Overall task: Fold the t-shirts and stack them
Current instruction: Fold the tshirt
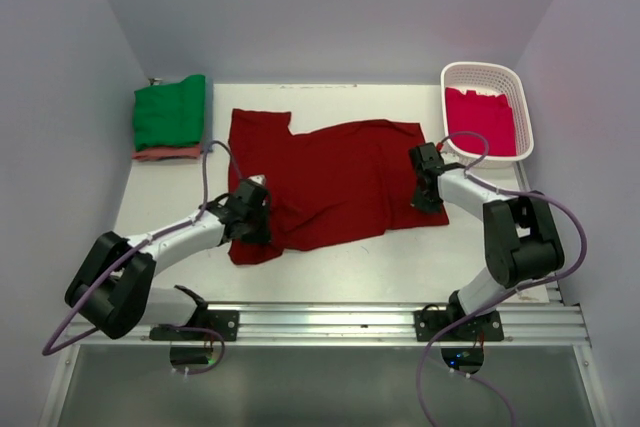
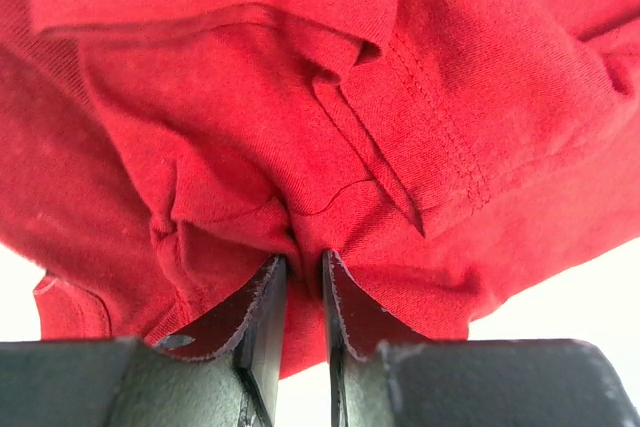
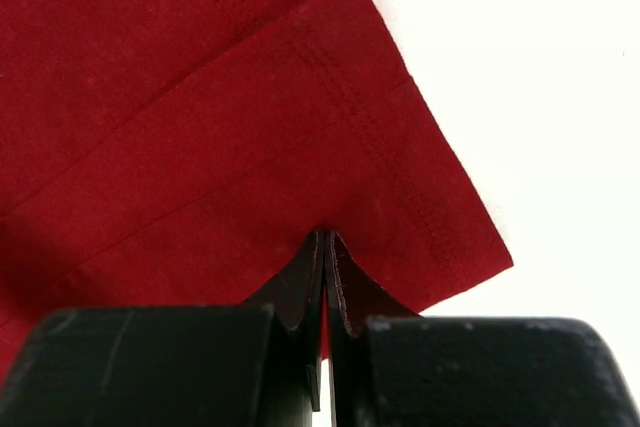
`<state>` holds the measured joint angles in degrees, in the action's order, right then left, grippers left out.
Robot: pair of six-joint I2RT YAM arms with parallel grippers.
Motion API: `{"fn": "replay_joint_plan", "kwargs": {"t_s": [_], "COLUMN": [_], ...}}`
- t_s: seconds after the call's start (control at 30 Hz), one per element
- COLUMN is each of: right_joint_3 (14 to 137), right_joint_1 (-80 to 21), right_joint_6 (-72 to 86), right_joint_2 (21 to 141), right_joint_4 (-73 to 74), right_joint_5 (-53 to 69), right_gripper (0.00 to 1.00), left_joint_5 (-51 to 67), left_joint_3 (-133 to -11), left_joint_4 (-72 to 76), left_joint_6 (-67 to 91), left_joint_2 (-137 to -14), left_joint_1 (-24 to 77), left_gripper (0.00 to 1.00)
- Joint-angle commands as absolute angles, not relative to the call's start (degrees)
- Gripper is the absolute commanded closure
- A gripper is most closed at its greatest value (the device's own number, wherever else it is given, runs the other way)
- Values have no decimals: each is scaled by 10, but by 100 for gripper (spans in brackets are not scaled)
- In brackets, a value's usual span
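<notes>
A large dark red t-shirt [image 1: 330, 182] lies spread across the middle of the table. My left gripper [image 1: 256, 211] is at its lower left part. In the left wrist view that gripper [image 2: 304, 267] is slightly open over a bunched fold of the red cloth [image 2: 300, 127]. My right gripper [image 1: 428, 189] is at the shirt's right edge. The right wrist view shows it [image 3: 326, 243] shut on the hemmed edge of the cloth [image 3: 200, 127]. A folded green t-shirt [image 1: 170, 112] lies on a salmon-pink one [image 1: 165, 154] at the back left. A crimson-pink t-shirt [image 1: 478, 123] sits in the basket.
The white lattice basket [image 1: 522, 107] stands at the back right corner. Grey walls close the table on the left, back and right. A metal rail [image 1: 380, 322] with both arm bases runs along the near edge.
</notes>
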<state>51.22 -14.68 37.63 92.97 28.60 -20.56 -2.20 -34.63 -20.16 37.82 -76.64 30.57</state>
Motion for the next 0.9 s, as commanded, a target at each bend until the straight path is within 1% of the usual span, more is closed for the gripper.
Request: {"fn": "replay_joint_plan", "kwargs": {"t_s": [0.0, 0.2, 0.3, 0.37, 0.5, 0.67, 0.77, 0.87], "right_joint_3": [467, 442, 442, 442, 459, 470, 474, 479], "right_joint_1": [-150, -149, -150, -150, -150, -150, -149, -150], "right_joint_6": [397, 415, 428, 433, 438, 445, 449, 449], "right_joint_2": [933, 875, 847, 837, 851, 878, 864, 819], "right_joint_4": [402, 446, 467, 477, 506, 525, 539, 551], "right_joint_5": [-161, -171, -167, -187, -216, -227, -236, -257], "right_gripper": [98, 92, 90, 89, 85, 86, 86, 87], "left_joint_5": [7, 10, 11, -16, -25, -58, -79, -102], "left_joint_3": [-337, -347, -353, -362, -372, -388, -404, -433], "left_joint_4": [-348, -428, -461, -494, -526, -560, -580, -584], "left_joint_6": [416, 450, 468, 473, 476, 474, 476, 485], "left_joint_2": [-766, -730, -688, -674, -657, -645, -628, -597], "left_joint_1": [339, 383, 393, 395, 396, 396, 396, 396], "left_gripper": [75, 73, 72, 72, 70, 67, 67, 59]}}
